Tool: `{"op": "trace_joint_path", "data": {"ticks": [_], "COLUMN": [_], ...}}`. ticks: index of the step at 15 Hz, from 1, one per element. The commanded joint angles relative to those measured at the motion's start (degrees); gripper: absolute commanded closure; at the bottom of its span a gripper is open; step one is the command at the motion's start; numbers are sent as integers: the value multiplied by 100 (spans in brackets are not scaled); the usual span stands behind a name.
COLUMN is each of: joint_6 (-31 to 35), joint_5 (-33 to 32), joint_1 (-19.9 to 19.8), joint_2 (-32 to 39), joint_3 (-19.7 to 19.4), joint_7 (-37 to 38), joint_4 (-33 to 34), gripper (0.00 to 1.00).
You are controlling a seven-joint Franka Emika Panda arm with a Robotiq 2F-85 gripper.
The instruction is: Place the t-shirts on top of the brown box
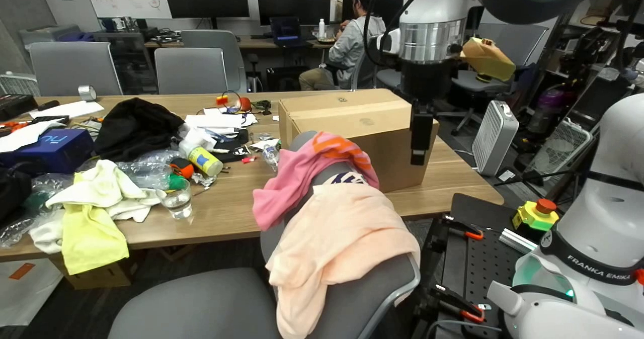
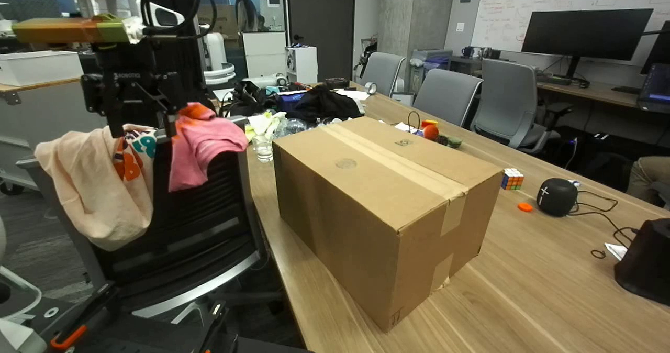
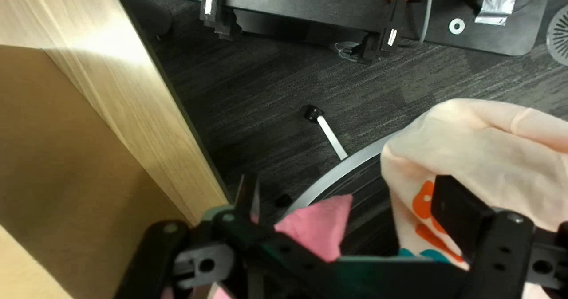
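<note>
A pink t-shirt point(image 1: 302, 173) with orange print and a peach t-shirt point(image 1: 347, 233) hang over a grey chair's back. Both also show in an exterior view, pink point(image 2: 207, 146) and peach point(image 2: 99, 185), and in the wrist view, pink point(image 3: 317, 226) and peach point(image 3: 479, 148). The closed brown box point(image 2: 377, 159) stands on the table beside the chair; nothing lies on its top. My gripper point(image 2: 143, 127) points down above the chair back. Its fingers are wide apart with nothing held between them in the wrist view point(image 3: 348, 197). I cannot tell whether the fingertips touch cloth.
The chair point(image 1: 201, 304) stands against the wooden table point(image 1: 226, 218). A drinking glass point(image 1: 178, 203), yellow and white cloths point(image 1: 95, 228) and a black cloth point(image 1: 138, 130) lie farther along the table. A Rubik's cube point(image 2: 512, 178) and a black speaker point(image 2: 557, 197) are beyond the box.
</note>
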Motion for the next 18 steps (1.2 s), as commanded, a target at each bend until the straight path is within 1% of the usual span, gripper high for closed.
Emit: {"op": "trace_joint_path", "data": {"ticks": [1, 3, 8, 12, 18], "joint_6": [464, 730, 1241, 1262, 1132], "joint_5": [276, 360, 297, 359, 572], "joint_1": [435, 597, 688, 750, 985], "joint_2": [164, 302, 595, 720, 826], "joint_3": [321, 501, 810, 923, 1073], "joint_7": [14, 131, 577, 734, 853], "joint_4": [-65, -56, 29, 155, 377], "gripper": [0, 0, 0, 0, 0]}}
